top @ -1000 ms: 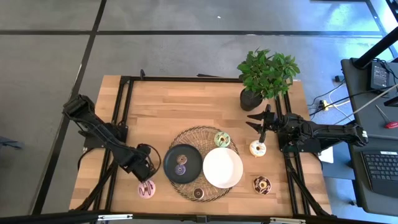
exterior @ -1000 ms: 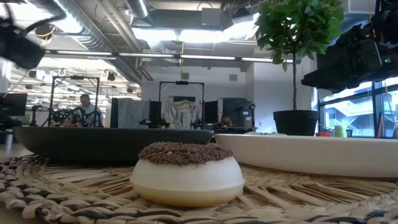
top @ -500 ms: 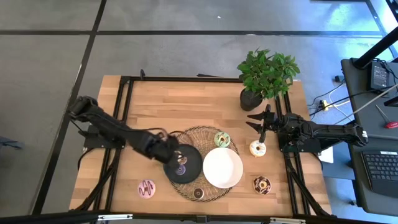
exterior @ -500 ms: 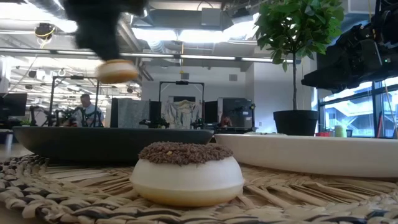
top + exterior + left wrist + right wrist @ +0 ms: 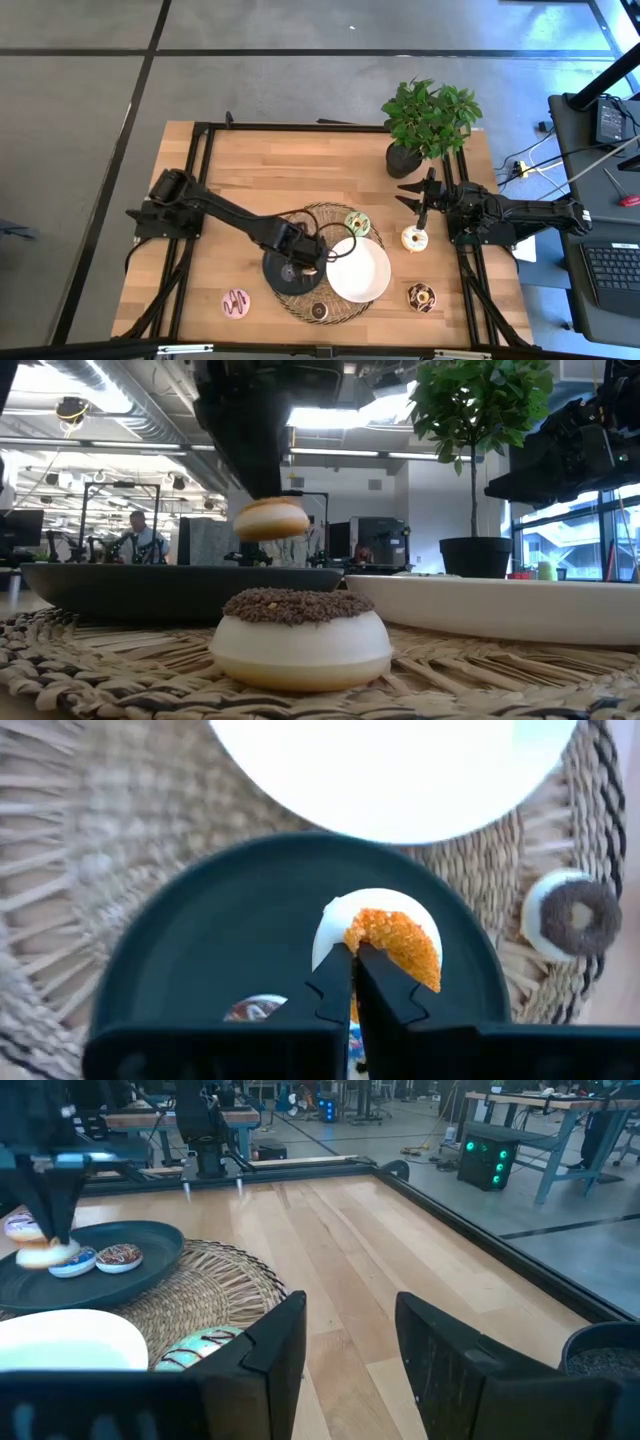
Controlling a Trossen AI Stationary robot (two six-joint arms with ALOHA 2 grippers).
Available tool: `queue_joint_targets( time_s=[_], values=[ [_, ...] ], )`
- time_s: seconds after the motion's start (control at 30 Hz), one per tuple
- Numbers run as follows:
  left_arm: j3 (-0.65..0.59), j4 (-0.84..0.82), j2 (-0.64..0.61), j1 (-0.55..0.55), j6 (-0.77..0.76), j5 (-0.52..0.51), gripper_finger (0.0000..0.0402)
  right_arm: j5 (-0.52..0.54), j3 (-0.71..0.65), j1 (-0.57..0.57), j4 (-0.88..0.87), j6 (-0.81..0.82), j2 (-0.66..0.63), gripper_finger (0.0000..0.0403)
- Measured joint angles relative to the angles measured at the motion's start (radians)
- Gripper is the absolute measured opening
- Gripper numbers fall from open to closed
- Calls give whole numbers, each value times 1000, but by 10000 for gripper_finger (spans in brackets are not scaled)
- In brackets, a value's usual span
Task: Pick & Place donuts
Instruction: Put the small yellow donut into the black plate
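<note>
A wooden table [image 5: 250,180] stands on a grey floor, with a potted plant [image 5: 425,120] at its far right corner and a round woven mat [image 5: 345,222] at centre. On the mat lie a black plate [image 5: 275,268] and, touching it on the right, a white plate [image 5: 360,270]. The left gripper [image 5: 308,262] hangs over the black plate, its fingers [image 5: 335,990] clenched on an orange-iced donut [image 5: 385,942] held clear above the plate, as the low view shows [image 5: 270,518]. A purple-iced donut [image 5: 120,1257] rests on the black plate beneath. A chocolate-iced donut [image 5: 300,635] sits on the mat's near edge; a green-iced donut [image 5: 357,223] sits on the mat's far right part. A pink striped donut [image 5: 236,301] lies on bare wood to the near left. The right gripper [image 5: 418,195] waits near the plant with fingers spread apart, empty; a cream-iced donut [image 5: 414,238] lies just beside it, and a brown-iced donut [image 5: 421,296] lies near the right front corner.
</note>
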Motion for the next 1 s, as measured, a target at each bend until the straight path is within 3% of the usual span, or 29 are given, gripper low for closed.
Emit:
queue_joint_targets(
  time_s=[0.2,1.0],
  values=[
    [11,-28,53,0,-4,5,4,0,0,0,0,1,0,157],
    [7,-41,55,-3,-4,-6,9,-1,0,0,-1,2,6,157]
  ],
)
